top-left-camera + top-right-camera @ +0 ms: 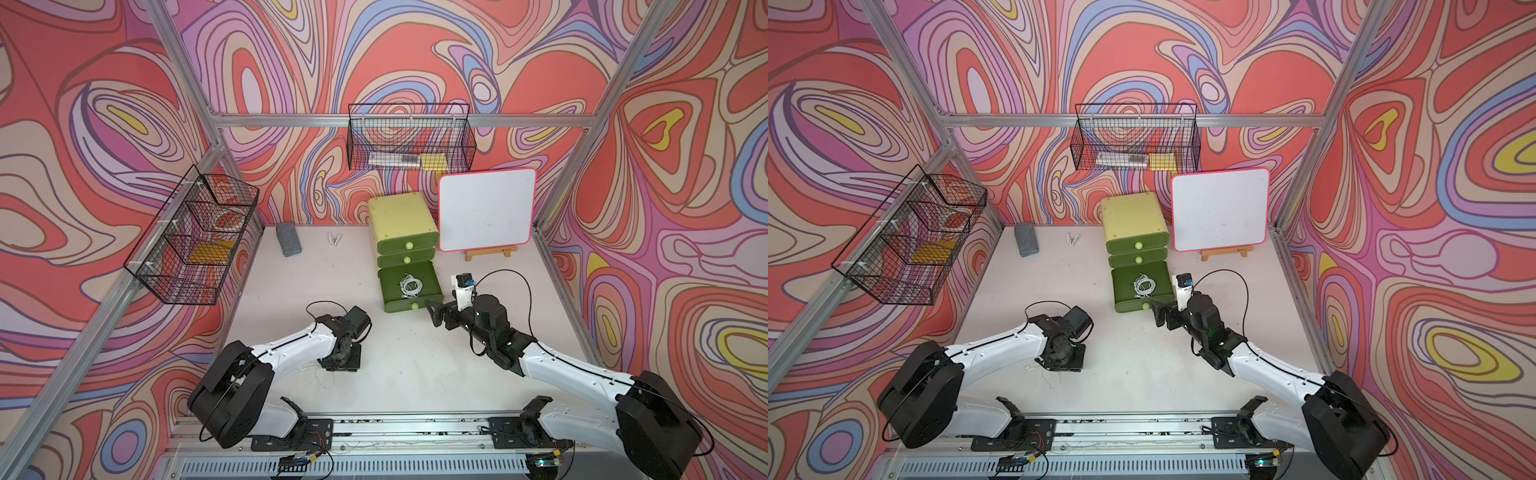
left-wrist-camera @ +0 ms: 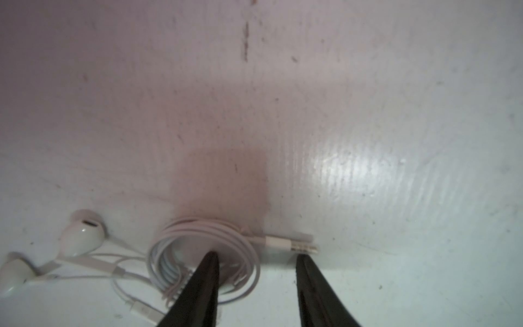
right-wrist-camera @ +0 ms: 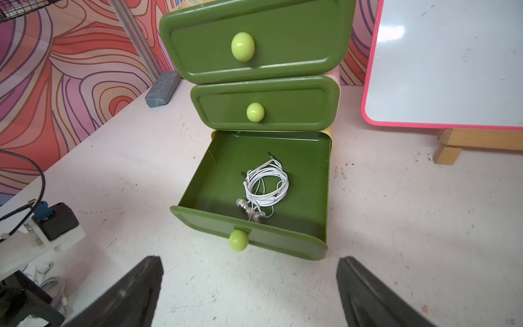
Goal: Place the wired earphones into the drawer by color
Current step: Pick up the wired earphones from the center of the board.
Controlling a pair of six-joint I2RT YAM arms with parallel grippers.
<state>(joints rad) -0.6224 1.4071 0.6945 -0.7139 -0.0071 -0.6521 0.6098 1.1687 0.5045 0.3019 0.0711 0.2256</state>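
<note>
Evidently the left gripper (image 2: 256,254), half open and empty, straddled one side of the white earphones (image 2: 195,228), lower centre.

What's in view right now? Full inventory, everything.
table: 1, white
drawer unit: 1, yellow-green, back centre
bottom drawer: 1, green, pulled open; two above shut
earphones in drawer: white, count unclear, bottom drawer
earphones on table: 1, white, coiled, left of centre
eraser block: 1, grey, back left
clip: 1, white, back edge
whiteboard: 1, pink-edged, on wooden easel, right of the drawer unit
wire baskets: 2, black, back wall and left wall
left gripper: black, open, one finger over that coil's middle
right gripper: black, open, facing the bottom drawer
</note>
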